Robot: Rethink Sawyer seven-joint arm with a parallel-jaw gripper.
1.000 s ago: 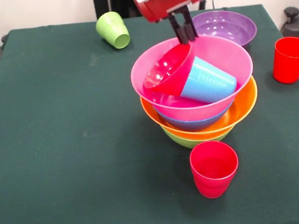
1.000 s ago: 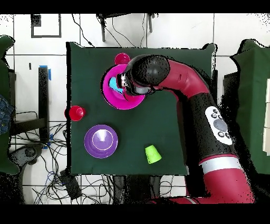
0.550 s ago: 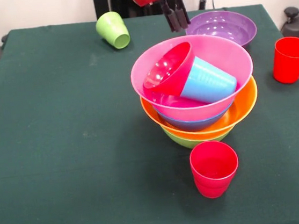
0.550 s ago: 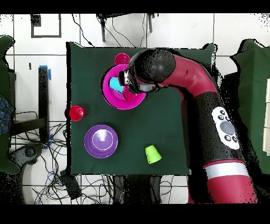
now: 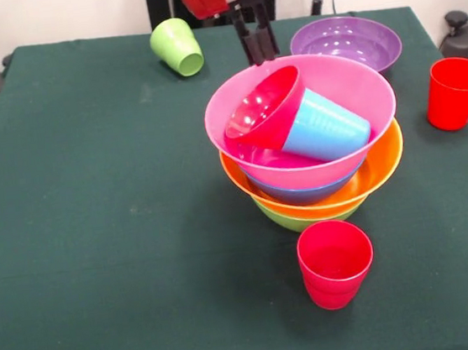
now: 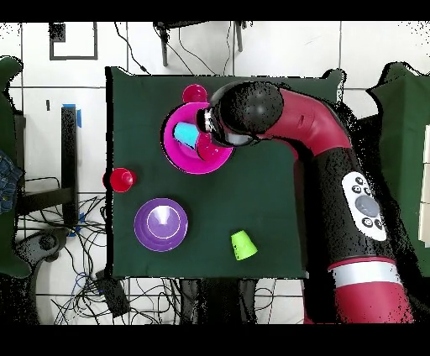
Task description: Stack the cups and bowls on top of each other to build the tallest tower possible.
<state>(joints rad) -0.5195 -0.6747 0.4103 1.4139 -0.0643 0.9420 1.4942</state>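
Observation:
The tower stands mid-table: a lime green bowl (image 5: 294, 219) at the bottom, then orange (image 5: 379, 167), blue (image 5: 304, 193) and a wide pink bowl (image 5: 359, 85) on top. Inside the pink bowl a small red bowl (image 5: 264, 108) leans tilted against a sky blue cup (image 5: 326, 126) lying on its side. My gripper (image 5: 257, 44) hangs just above and behind the pink rim, closed, holding nothing and touching nothing. A purple bowl (image 5: 346, 42) sits behind the tower. Loose cups: a red cup (image 5: 335, 263) in front, another red cup (image 5: 453, 93) at the right, a lime green cup (image 5: 177, 46) tipped over at the back.
From above, the arm (image 6: 311, 143) reaches across the table over the pink bowl (image 6: 178, 155). The purple bowl (image 6: 160, 224), one red cup (image 6: 121, 180), the other red cup (image 6: 194, 92) and the green cup (image 6: 243, 244) lie around it. The table's edge (image 6: 109, 168) runs beside the red cup.
My gripper has risen and shifted left in the front view. The red bowl and blue cup stay where they were.

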